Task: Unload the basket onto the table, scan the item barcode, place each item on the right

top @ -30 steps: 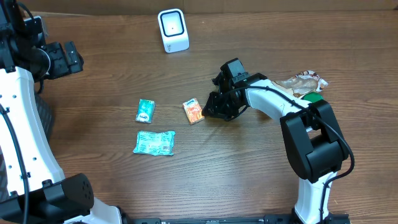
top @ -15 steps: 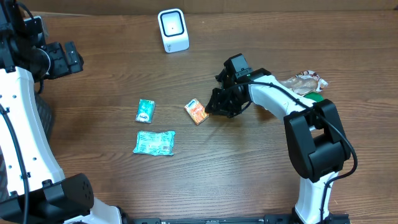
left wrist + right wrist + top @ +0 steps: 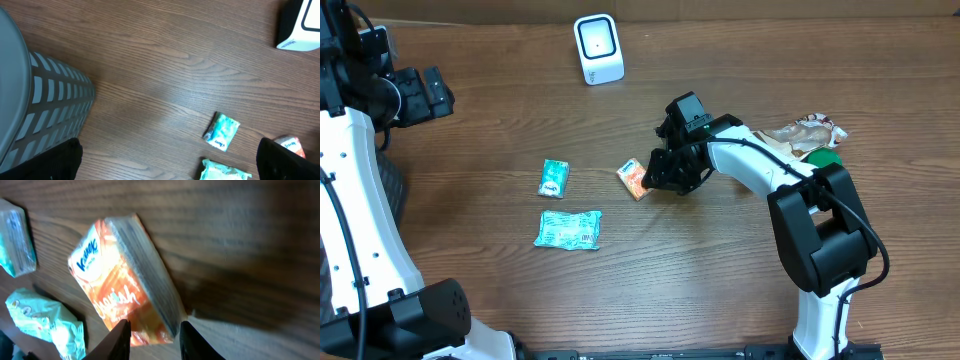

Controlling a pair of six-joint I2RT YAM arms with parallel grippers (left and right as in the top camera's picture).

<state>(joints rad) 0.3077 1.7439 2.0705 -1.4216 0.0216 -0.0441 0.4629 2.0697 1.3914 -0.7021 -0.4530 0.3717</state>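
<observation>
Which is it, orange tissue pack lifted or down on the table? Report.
Down: the orange tissue pack lies on the table, one end between the right gripper's parted fingers. Whether they pinch it, cannot tell.

right gripper (image 3: 648,180) had backed off toward upper right half a sec ago, now swung left again, right up against orange tissue pack (image 3: 632,178) mid-frame. pack twisted a bit over the last second and got nudged slightly right and down. its lower end now sits between fingertips (image 3: 121,336) in wrist view. can't tell if actually squeezed.
</observation>
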